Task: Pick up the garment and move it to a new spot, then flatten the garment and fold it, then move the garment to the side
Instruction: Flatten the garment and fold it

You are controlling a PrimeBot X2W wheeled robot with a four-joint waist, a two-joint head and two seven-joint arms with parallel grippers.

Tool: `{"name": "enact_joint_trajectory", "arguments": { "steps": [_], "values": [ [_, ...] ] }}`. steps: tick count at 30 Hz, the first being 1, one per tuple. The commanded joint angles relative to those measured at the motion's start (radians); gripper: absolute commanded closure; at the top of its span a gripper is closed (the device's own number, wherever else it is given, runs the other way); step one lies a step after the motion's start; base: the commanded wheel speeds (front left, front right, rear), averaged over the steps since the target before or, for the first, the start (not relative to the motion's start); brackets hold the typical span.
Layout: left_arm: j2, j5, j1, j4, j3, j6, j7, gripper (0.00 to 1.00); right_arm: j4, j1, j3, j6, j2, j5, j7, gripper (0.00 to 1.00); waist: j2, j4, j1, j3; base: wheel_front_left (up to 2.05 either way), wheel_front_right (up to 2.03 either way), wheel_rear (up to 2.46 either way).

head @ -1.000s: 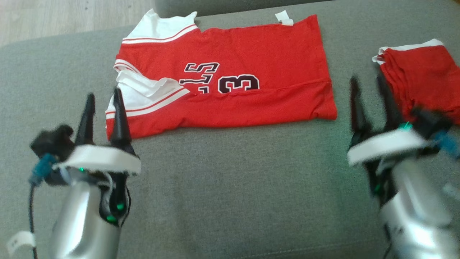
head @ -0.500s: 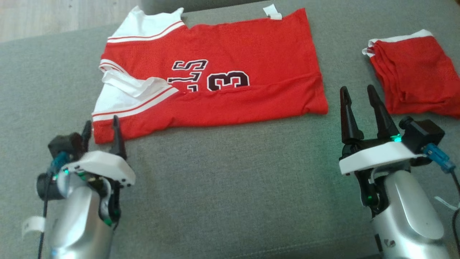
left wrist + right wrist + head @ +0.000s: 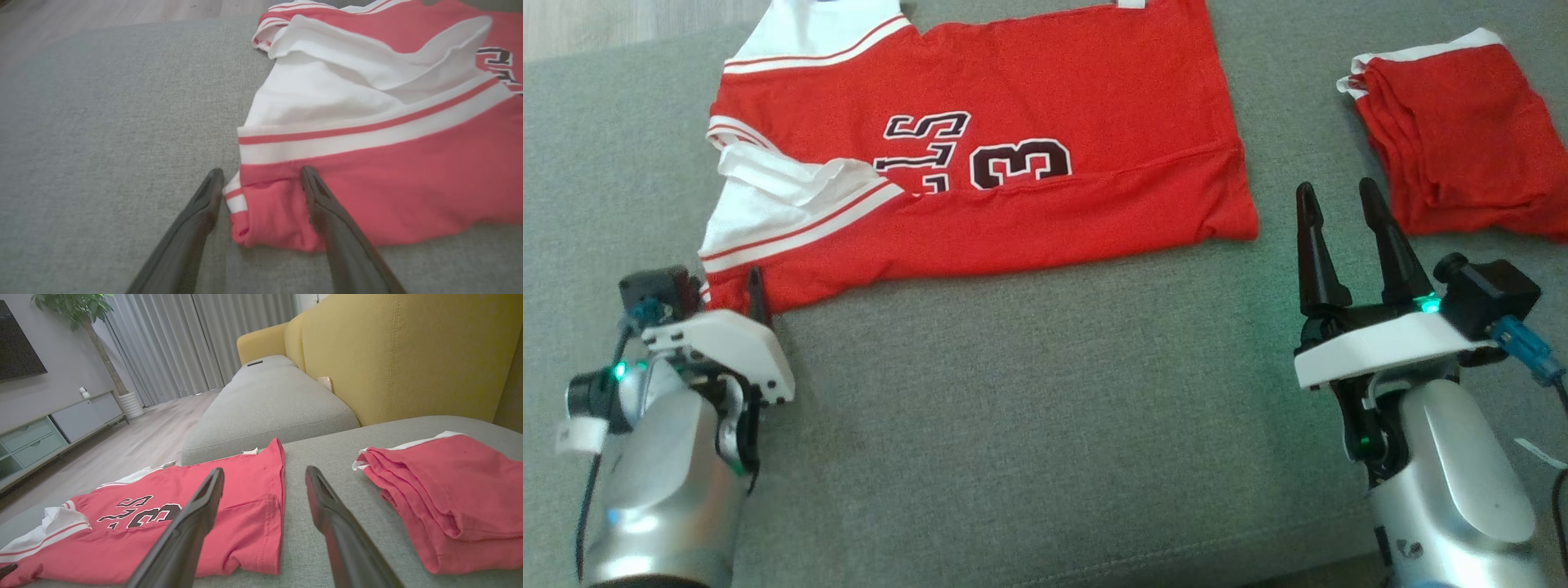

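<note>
The garment [image 3: 1078, 82], a red jersey with white shoulders and a dark number, lies spread on the grey sofa cushion [image 3: 1029, 408], its near edge folded up over the print. My left gripper [image 3: 727, 282] is open and tipped down at the jersey's near-left corner. In the left wrist view the left gripper [image 3: 261, 173] straddles that corner of the garment [image 3: 408, 183], one finger [image 3: 322, 204] resting on the red cloth. My right gripper [image 3: 1337, 188] stands open above the cushion, just right of the jersey's right edge, holding nothing. The right wrist view shows the right gripper [image 3: 264, 470] over bare cushion beside the garment's [image 3: 253, 498] hem.
A second red garment [image 3: 1454, 131], folded, lies on the cushion at the right, also the folded red garment [image 3: 441, 490]. A yellow sofa back [image 3: 388, 355] rises behind it. Another grey cushion [image 3: 269, 404] and wooden floor [image 3: 135, 437] lie beyond.
The head camera has shifted, so the whole picture slid. My left gripper has tipped down and forward onto the jersey's near-left corner. The right gripper has settled and stays open.
</note>
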Motion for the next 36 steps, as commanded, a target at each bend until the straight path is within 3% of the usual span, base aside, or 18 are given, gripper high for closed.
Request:
{"name": "enact_joint_trajectory", "arguments": {
  "steps": [1,5,6,7,8,9,16,24,36],
  "values": [
    [0.038,0.007,-0.049,0.011,0.016,-0.01,0.019,0.0,-0.036,-0.013,0.016,-0.001,0.013,-0.012,0.013,0.0,0.0,-0.003,0.0,0.003,0.0,0.0,0.0],
    [0.03,-0.001,-0.069,0.058,0.0,-0.036,0.049,0.0,-0.025,-0.014,0.009,-0.001,0.014,-0.022,0.032,0.0,0.0,0.0,0.0,0.002,0.0,0.0,0.0],
    [0.027,-0.007,-0.073,0.067,0.001,-0.043,0.053,0.45,-0.022,-0.014,0.007,-0.001,0.015,-0.025,0.036,0.0,0.0,0.002,0.0,0.001,0.0,0.0,0.0],
    [0.027,-0.007,-0.073,0.067,0.001,-0.043,0.053,0.45,-0.022,-0.014,0.007,-0.001,0.015,-0.025,0.036,0.0,0.0,0.002,0.0,0.001,0.0,0.0,0.0],
    [0.025,-0.014,-0.077,0.072,0.003,-0.05,0.049,0.91,-0.019,-0.015,0.006,-0.001,0.015,-0.028,0.041,0.0,0.0,0.003,0.0,0.0,0.0,0.0,0.0],
    [0.026,-0.016,-0.082,0.07,0.004,-0.053,0.033,1.0,-0.015,-0.016,0.004,-0.001,0.015,-0.031,0.047,0.0,0.0,0.006,0.0,0.0,0.0,0.0,0.0],
    [0.021,-0.016,-0.114,0.014,0.0,-0.066,-0.094,1.0,0.02,-0.037,-0.025,-0.001,0.017,-0.071,0.1,0.0,0.0,0.039,0.0,-0.001,0.0,0.0,0.0],
    [-0.002,0.009,-0.109,-0.107,-0.038,-0.083,-0.125,1.0,0.135,-0.09,-0.066,-0.001,0.02,-0.095,0.193,0.0,0.0,0.087,0.0,0.002,0.0,0.0,0.0],
    [-0.01,0.018,-0.091,-0.176,-0.071,-0.086,-0.128,1.0,0.412,-0.232,-0.082,-0.001,0.02,0.036,0.242,0.0,0.0,0.112,0.0,0.026,0.0,0.0,0.0]
  ]
}}
